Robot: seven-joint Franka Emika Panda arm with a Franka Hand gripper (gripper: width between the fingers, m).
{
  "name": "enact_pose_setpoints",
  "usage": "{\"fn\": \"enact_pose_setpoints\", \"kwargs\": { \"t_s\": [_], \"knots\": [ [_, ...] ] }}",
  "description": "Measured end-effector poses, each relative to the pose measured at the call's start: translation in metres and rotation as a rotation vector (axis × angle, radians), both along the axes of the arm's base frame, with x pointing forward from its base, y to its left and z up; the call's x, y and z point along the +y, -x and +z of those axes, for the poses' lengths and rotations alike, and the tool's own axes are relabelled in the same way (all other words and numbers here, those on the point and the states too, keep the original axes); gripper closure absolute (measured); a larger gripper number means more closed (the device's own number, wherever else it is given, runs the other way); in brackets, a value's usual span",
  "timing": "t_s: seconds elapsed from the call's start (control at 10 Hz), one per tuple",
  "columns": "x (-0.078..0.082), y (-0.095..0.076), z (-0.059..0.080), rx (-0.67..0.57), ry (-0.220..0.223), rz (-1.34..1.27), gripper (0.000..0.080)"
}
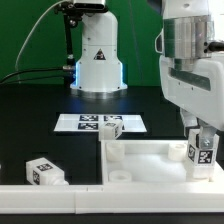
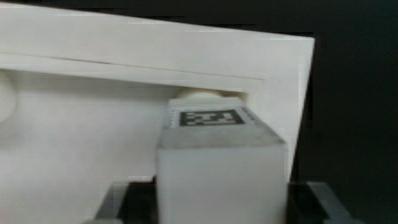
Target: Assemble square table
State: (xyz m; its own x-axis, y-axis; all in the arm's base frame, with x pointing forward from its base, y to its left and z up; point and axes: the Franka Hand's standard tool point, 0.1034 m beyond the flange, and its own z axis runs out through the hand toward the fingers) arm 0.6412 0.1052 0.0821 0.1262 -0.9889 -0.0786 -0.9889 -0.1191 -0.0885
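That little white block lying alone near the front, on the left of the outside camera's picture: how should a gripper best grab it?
Probably from straight above, closing on the loose leg's two long flat sides near mid-length. It seems to lie on its side on the black table, apart from the other parts, so its top is open and its flat parallel faces suit two fingers.

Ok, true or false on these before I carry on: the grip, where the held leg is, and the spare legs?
1. The gripper grips the held leg, which bears a tag. True.
2. The held leg is at the tabletop corner on the exterior view's left. False: it is at the corner on the exterior view's right.
3. A loose leg lies on the black table, toward the exterior view's left. True.
4. No leg is at the marker board. False: a second loose leg sits at it.
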Motion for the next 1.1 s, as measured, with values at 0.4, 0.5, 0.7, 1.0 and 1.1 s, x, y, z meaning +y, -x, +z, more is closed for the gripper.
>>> {"fn": "enact_pose_setpoints", "kwargs": {
  "t_s": [0.4,0.5,0.7,1.0,1.1],
  "knots": [
    [0.015,0.004,-0.002,-0.043,0.081,0.584,0.0184],
    [0.017,0.005,-0.004,-0.061,0.092,0.738,0.016],
    [0.015,0.005,-0.004,-0.069,0.102,0.854,0.0152],
    [0.011,-0.004,0.001,-0.114,0.197,1.387,0.0151],
    [0.013,-0.004,0.0,-0.125,0.202,1.4,0.0151]
  ]
}}
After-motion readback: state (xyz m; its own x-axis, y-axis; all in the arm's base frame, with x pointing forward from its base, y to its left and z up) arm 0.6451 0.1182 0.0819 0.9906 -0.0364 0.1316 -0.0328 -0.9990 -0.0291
